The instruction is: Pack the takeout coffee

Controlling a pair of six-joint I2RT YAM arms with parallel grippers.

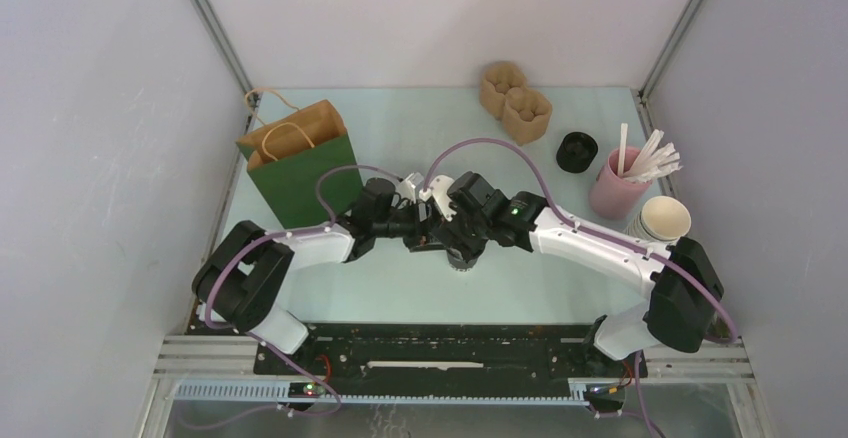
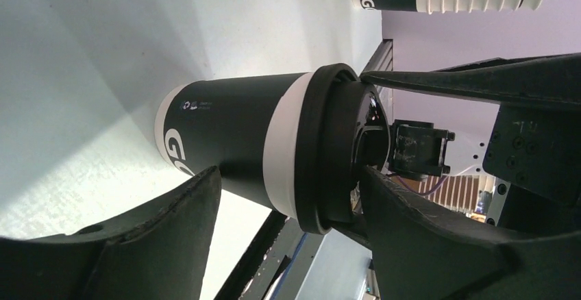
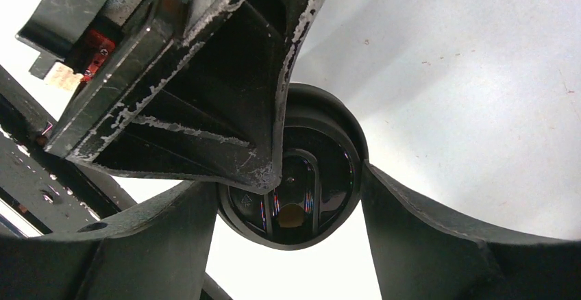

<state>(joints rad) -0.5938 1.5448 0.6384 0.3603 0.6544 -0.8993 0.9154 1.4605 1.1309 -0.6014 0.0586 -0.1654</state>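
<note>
Jaws of both arms gathered at the takeout coffee (image 2: 233, 135), upright about mid-desk.

Left jaws spread wide, in from the side, cup wall between the tips, one finger (image 3: 205, 108) laid over the black lid (image 3: 301, 183); no clamp visible. Right jaws down from above, straddling the lid's rim, at or against it; cannot tell whether gripping or merely close. Probably seating the lid; bagging not yet begun. Next: one firm hold on the cup, upright, other arm clear, then across to the paper bag (image 1: 300, 163) at the far left corner. Beyond: cardboard carrier (image 1: 515, 103) at the far edge, spare lid (image 1: 576, 151), pink straw cup (image 1: 615, 190) and stacked cups (image 1: 662, 220) along the right edge. Pale desk (image 1: 400, 293), plain pale walls on three sides.
</note>
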